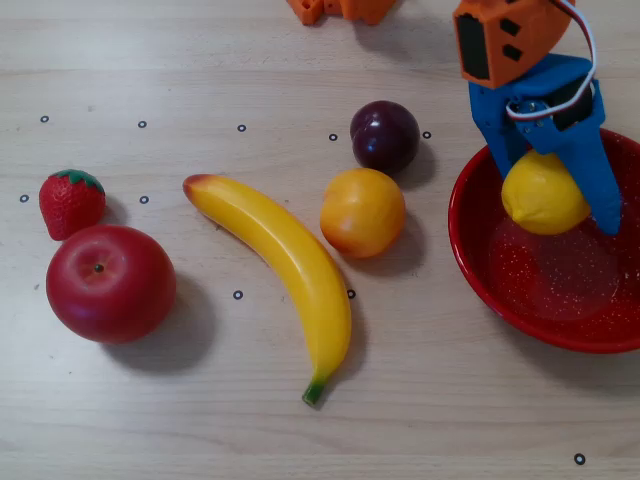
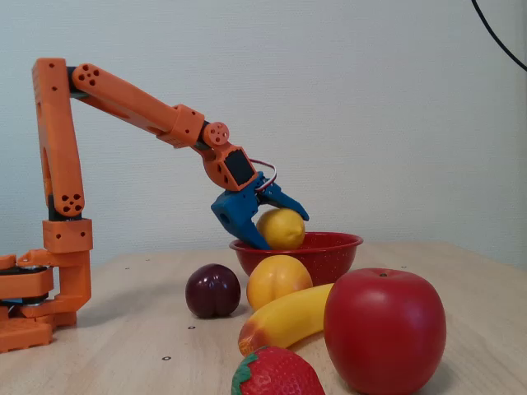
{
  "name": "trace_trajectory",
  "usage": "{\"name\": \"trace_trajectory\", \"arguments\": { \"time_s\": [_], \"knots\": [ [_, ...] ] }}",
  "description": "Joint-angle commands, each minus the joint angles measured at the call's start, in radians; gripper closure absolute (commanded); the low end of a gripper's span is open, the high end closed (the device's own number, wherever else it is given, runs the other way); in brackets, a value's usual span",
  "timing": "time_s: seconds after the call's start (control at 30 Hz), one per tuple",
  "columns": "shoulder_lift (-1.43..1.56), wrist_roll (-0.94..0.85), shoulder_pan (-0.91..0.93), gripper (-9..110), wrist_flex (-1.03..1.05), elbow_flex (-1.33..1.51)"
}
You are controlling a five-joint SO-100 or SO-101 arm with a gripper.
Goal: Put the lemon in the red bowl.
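Observation:
The lemon [image 1: 541,194] is a bright yellow oval fruit held between my blue gripper [image 1: 560,190] fingers, over the left part of the red bowl [image 1: 560,325]. In the fixed view the lemon [image 2: 282,228] hangs just above the rim of the red bowl [image 2: 333,251], with my gripper [image 2: 276,226] shut on it from above. The bowl is glossy red with white speckles and holds nothing else that I can see.
On the table lie a dark plum [image 1: 384,136], a rounder orange-yellow fruit [image 1: 362,212], a banana [image 1: 284,268], a red apple [image 1: 110,283] and a strawberry [image 1: 70,202]. The arm's orange base [image 2: 37,304] stands at the left in the fixed view.

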Motion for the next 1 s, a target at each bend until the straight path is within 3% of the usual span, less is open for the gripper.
{"name": "trace_trajectory", "arguments": {
  "time_s": [0.0, 0.27, 0.5, 0.7, 0.97],
  "knots": [
    [0.057, -0.041, 0.025, 61, 0.021, -0.147],
    [0.095, -0.104, 0.014, 59, 0.173, -0.302],
    [0.210, -0.132, -0.040, 77, 0.333, -0.420],
    [0.327, -0.123, -0.121, 101, 0.495, -0.440],
    [0.535, -0.109, -0.275, 101, 0.545, -0.238]
  ]
}}
